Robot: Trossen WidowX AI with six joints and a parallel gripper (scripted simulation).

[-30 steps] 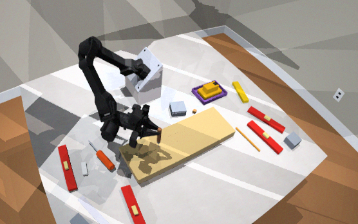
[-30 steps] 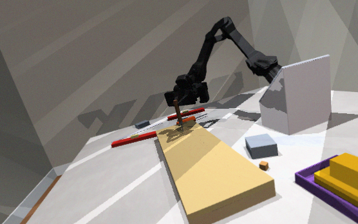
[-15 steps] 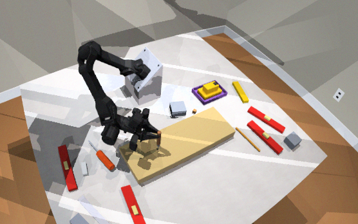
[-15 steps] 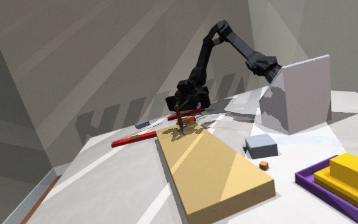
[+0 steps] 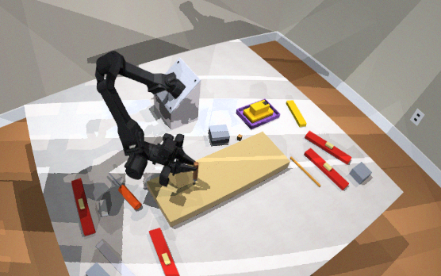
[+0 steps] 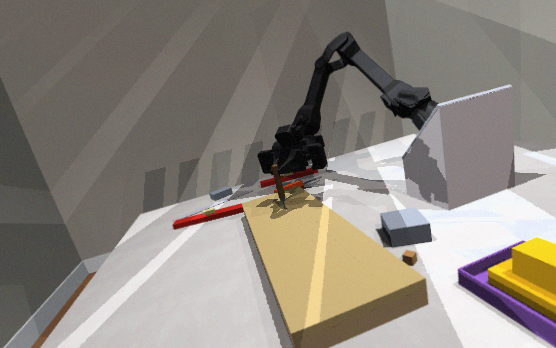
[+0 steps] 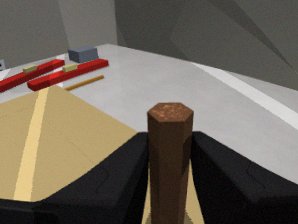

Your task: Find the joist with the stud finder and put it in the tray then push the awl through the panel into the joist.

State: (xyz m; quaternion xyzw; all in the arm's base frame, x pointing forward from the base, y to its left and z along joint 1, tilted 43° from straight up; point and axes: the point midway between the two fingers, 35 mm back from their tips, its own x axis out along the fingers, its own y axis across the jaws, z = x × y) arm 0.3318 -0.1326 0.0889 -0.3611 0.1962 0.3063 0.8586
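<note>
My gripper (image 5: 193, 166) (image 6: 275, 169) (image 7: 169, 141) is shut on the awl (image 5: 195, 171) (image 6: 278, 189) (image 7: 169, 176), a brown-handled tool held upright. Its metal tip rests on the tan floor panel (image 5: 238, 166) (image 6: 340, 260) (image 7: 60, 136) near the panel's end closest to the arm; I cannot tell how deep it sits. A paler stripe runs along the panel. The yellow stud finder (image 5: 259, 109) (image 6: 530, 270) lies in the purple tray (image 5: 247, 120) (image 6: 475, 285) beyond the panel's far end.
A grey mount block (image 5: 180, 95) (image 6: 465, 150) carries the arm. A grey box (image 5: 219, 133) (image 6: 405, 226) and a small brown cube (image 5: 239, 137) (image 6: 409, 257) lie beside the panel. Red levels (image 5: 327, 147) (image 5: 82, 206), an orange screwdriver (image 5: 130, 197), a pencil (image 5: 305, 171) and a yellow bar (image 5: 296, 113) lie around.
</note>
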